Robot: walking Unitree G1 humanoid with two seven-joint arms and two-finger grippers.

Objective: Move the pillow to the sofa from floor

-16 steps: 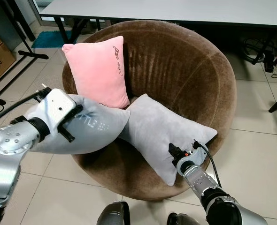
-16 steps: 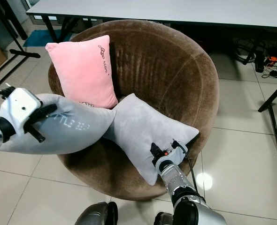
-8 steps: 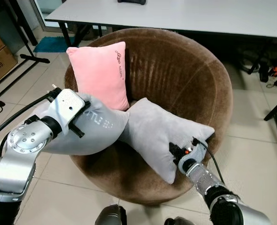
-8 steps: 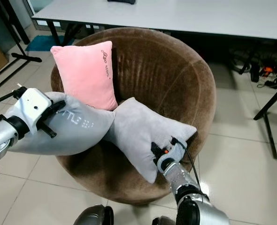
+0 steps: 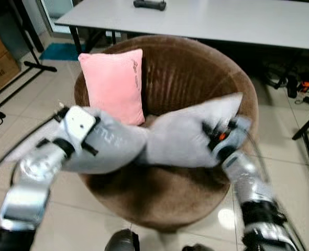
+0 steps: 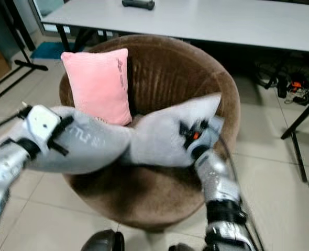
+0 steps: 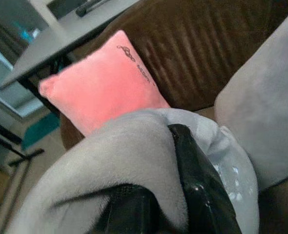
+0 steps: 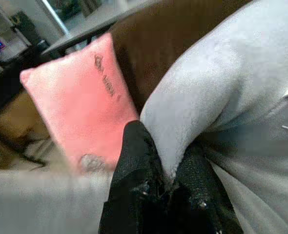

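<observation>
1. Tiled floor (image 5: 296,172) runs all round a round brown sofa (image 5: 196,73), and behind the sofa we see a long grey table (image 5: 222,21) with a dark object (image 5: 149,4) lying on it

2. Against the sofa's back, on our left side, a pink pillow (image 5: 114,83) stands upright with a line of dark lettering along one edge

3. Our left gripper (image 7: 168,195) is clamped on a grey pillow (image 5: 110,146) with pale printed lettering; in the left wrist view the fabric is bunched between the two black fingers (image 7: 197,180)

4. That grey pillow hangs out over the sofa's left rim, its far end reaching the seat just below the pink pillow

5. Our right gripper (image 8: 168,180) is pinched on a second grey pillow (image 5: 188,130); the right wrist view shows a fold of its cloth squeezed between the fingers (image 8: 134,161)

6. This second pillow sits across the middle of the sofa's seat, one corner pointing up toward the sofa's right rim, its other end touching the first grey pillow

7. A brown cardboard box (image 5: 0,57) stands on the floor well to the left of the sofa, and a tangle of cables (image 5: 296,83) lies on the floor to the sofa's right, under the table

8. Both head views are blurred around the arms
</observation>
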